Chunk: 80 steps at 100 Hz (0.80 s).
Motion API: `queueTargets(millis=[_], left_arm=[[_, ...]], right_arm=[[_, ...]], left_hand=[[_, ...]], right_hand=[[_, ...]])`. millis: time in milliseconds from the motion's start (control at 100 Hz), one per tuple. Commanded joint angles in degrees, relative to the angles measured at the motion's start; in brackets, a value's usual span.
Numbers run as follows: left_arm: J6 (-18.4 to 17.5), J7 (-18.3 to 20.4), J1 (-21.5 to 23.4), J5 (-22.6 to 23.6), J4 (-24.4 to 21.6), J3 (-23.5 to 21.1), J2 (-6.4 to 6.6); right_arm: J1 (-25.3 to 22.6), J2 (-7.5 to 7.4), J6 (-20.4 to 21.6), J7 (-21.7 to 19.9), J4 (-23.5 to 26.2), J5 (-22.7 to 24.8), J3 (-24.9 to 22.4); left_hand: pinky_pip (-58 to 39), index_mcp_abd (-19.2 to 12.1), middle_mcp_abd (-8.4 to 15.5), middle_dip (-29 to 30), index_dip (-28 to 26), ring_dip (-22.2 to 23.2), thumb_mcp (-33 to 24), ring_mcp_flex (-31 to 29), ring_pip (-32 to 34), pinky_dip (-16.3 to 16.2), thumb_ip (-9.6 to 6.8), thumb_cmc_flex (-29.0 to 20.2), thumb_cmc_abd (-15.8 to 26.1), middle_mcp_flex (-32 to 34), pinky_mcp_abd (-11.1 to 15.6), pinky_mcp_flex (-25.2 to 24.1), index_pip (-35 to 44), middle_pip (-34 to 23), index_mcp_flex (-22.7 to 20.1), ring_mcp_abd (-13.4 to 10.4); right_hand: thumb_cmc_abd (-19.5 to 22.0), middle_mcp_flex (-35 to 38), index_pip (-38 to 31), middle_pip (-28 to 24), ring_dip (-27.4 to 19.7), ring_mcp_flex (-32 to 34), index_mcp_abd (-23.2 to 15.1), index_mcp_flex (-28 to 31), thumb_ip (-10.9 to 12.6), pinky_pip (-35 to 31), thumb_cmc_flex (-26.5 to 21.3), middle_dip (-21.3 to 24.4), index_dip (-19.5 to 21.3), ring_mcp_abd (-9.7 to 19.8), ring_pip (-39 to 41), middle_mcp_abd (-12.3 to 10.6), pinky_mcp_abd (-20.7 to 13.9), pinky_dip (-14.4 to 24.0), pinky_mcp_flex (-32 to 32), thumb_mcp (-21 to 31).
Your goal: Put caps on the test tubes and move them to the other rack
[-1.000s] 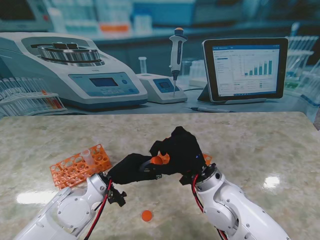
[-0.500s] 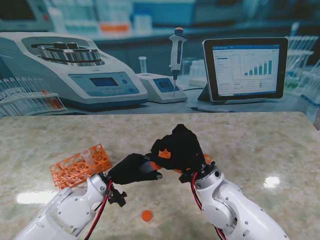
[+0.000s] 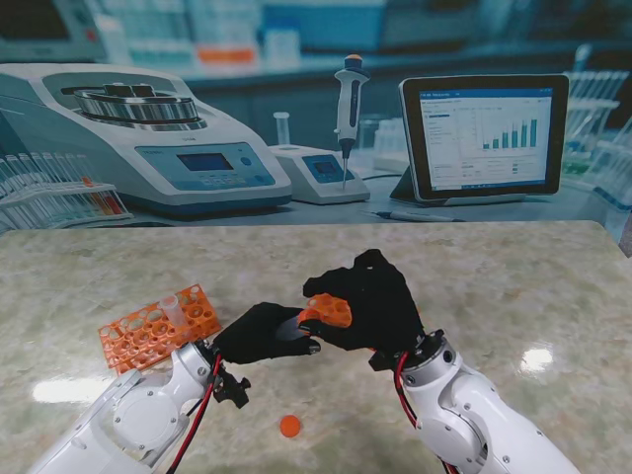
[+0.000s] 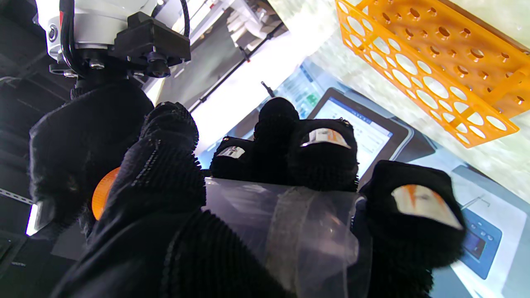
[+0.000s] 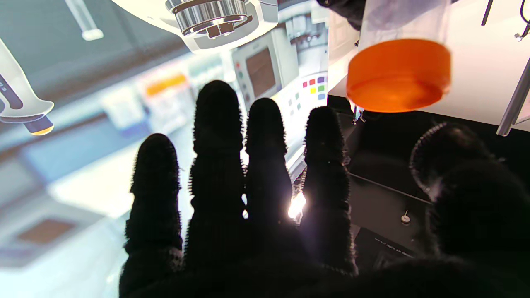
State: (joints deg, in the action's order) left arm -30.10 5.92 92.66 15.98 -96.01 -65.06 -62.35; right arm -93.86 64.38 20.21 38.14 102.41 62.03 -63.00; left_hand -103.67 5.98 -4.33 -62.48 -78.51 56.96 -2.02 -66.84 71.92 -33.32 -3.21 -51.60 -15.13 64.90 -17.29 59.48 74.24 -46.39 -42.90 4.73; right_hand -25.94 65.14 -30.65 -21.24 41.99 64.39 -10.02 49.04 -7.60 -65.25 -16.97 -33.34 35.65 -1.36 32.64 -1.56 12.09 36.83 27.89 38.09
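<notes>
Between the two black-gloved hands, above the middle of the marble tabletop (image 3: 513,286), a clear test tube (image 4: 285,223) lies roughly level. The left hand (image 3: 265,333) has its fingers (image 4: 323,159) and thumb wrapped around the tube, holding it firmly. An orange cap (image 5: 398,75) sits on the tube's mouth, pointing toward the right hand (image 3: 367,301). The right hand's fingers (image 5: 217,136) are straight and slightly spread, holding nothing, with the palm just beside the cap; whether they touch it cannot be told. Both white forearms rise from the near corners and bend inward so the hands meet. To the left, well apart from the hands, an orange rack (image 3: 158,326) rests on the tabletop with one tube standing in it. Nearer to me, a loose orange cap (image 3: 289,426) lies flat on the tabletop.
</notes>
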Motion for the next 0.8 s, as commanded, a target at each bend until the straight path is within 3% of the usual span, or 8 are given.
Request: queueTargets(millis=[0,220,640,700,720,790], left_arm=[[0.02,0.21,0.08,-0.03,-0.35,-0.01,-0.05],[0.05,0.25,-0.01,-0.04,-0.32,0.09,-0.04],[0.11,0.3,-0.01,-0.08,-0.35,0.1,-0.04],[0.12,0.3,-0.02,-0.09,-0.35,0.12,-0.04],[0.13,0.3,-0.03,-0.09,-0.34,0.12,-0.04],[0.16,0.3,-0.06,-0.09,-0.33,0.16,-0.05]], right_arm=[[-1.22,-0.47,0.11,0.14,0.69,0.92,-0.17],[-1.57,-0.79,0.02,0.58,0.59,2.11,-0.29],[-0.1,-0.64,-0.54,-0.11,-0.89,1.29,0.84],[0.14,-0.6,-0.54,-0.11,-1.15,1.15,0.94],[0.23,-0.58,-0.57,-0.05,-1.25,1.1,1.01],[0.47,-0.48,-0.61,0.11,-1.47,0.83,1.18]], left_hand=[[-3.9,0.23,4.72,-0.31,-2.18,0.27,-1.85,-0.46,1.66,1.43,0.19,-2.14,5.16,0.68,0.31,1.54,3.09,-0.23,-0.69,-2.0],[-3.9,0.25,4.77,-0.33,-2.17,0.27,-1.83,-0.46,1.66,1.43,0.2,-2.14,5.15,0.71,0.31,1.54,3.08,-0.26,-0.68,-2.0],[-3.9,0.21,4.8,-0.33,-2.18,0.27,-1.82,-0.43,1.64,1.43,0.17,-2.13,5.13,0.67,0.31,1.54,3.1,-0.24,-0.72,-1.98],[-3.9,0.17,4.83,-0.33,-2.18,0.27,-1.83,-0.43,1.64,1.43,0.17,-2.13,5.16,0.65,0.31,1.54,3.09,-0.23,-0.66,-1.98],[-3.9,0.17,4.81,-0.33,-2.18,0.27,-1.83,-0.43,1.64,1.43,0.17,-2.15,5.15,0.65,0.31,1.54,3.09,-0.23,-0.65,-1.98],[-3.9,0.25,4.77,-0.33,-2.18,0.27,-1.82,-0.43,1.64,1.43,0.18,-2.12,5.19,0.65,0.31,1.54,3.09,-0.24,-0.68,-1.98]], right_hand=[[-3.25,-2.23,1.33,0.91,-0.02,-1.24,0.91,-1.95,0.77,1.02,2.09,0.52,0.02,0.56,-2.54,0.3,0.54,-0.25,-1.38,1.85],[-10.2,-1.47,0.89,0.4,0.21,-0.87,0.59,-1.28,-0.09,1.16,0.03,0.24,0.98,1.36,-2.67,-0.22,0.34,-0.09,-0.94,4.02],[-11.83,2.53,-2.93,-2.72,1.09,1.83,-1.44,2.15,-0.2,-0.01,-6.33,-1.85,4.24,1.91,-0.8,-0.92,0.02,0.7,0.7,4.05],[-11.72,3.31,-4.89,-3.09,1.14,2.4,-2.61,2.03,-3.32,-0.23,-9.47,-2.2,3.03,2.0,-0.34,-1.12,-0.12,0.82,1.04,1.8],[-11.42,3.94,-9.13,-3.45,1.12,2.86,-3.73,1.16,-4.35,-0.46,-12.04,-2.45,-0.1,2.06,0.07,-1.41,-0.2,0.86,1.34,-0.07],[-11.0,5.28,-15.75,-4.11,1.14,3.83,-6.12,0.09,-5.15,-0.85,-15.24,-2.65,-4.44,2.26,0.79,-1.75,-0.32,0.88,1.84,-2.03]])
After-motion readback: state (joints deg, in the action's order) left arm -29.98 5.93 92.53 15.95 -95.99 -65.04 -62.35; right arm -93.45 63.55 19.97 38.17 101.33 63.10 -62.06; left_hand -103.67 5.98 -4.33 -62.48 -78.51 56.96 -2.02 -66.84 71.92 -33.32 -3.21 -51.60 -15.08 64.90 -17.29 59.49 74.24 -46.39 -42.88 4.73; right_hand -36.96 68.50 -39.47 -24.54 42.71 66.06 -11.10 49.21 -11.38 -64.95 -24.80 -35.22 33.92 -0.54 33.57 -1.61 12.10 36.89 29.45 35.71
